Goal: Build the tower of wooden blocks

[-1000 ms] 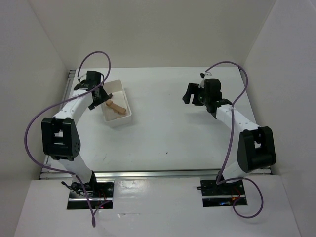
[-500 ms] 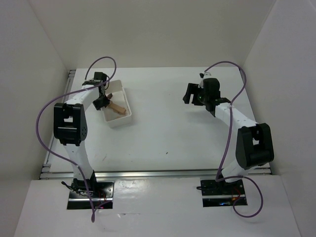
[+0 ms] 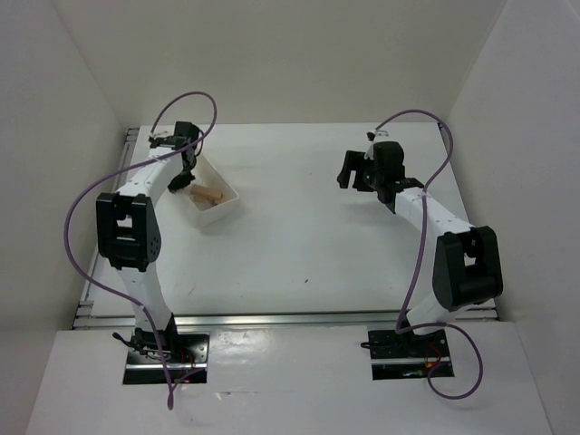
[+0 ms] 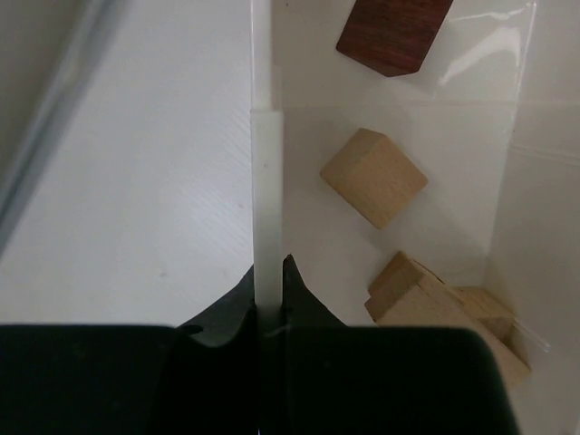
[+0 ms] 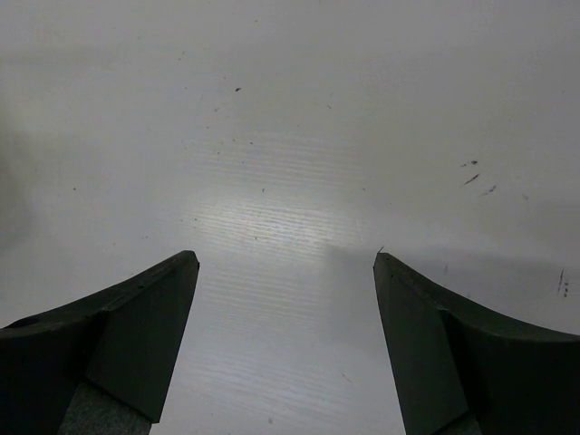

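Note:
Several wood blocks lie loose inside a white tray (image 4: 267, 181): a dark maroon piece (image 4: 391, 34), a tan cube (image 4: 373, 177) and a heap of tan pieces (image 4: 446, 314). My left gripper (image 4: 268, 267) is shut on the tray's thin side wall, one finger inside and one outside. From above, the left gripper (image 3: 184, 177) sits at the left edge of the tray (image 3: 228, 192), with tan blocks (image 3: 207, 194) showing in it. My right gripper (image 3: 347, 172) hovers at the back right, open (image 5: 285, 258) over bare table. No wood block tower is in view.
A metal rail (image 3: 127, 163) runs along the table's left edge beside the tray. White walls enclose the table on the left, back and right. Purple cables (image 3: 186, 101) loop above both arms.
My left arm swung in over the tray's left side and its gripper closed on the tray wall. The tray has turned slightly. The right arm has stayed still.

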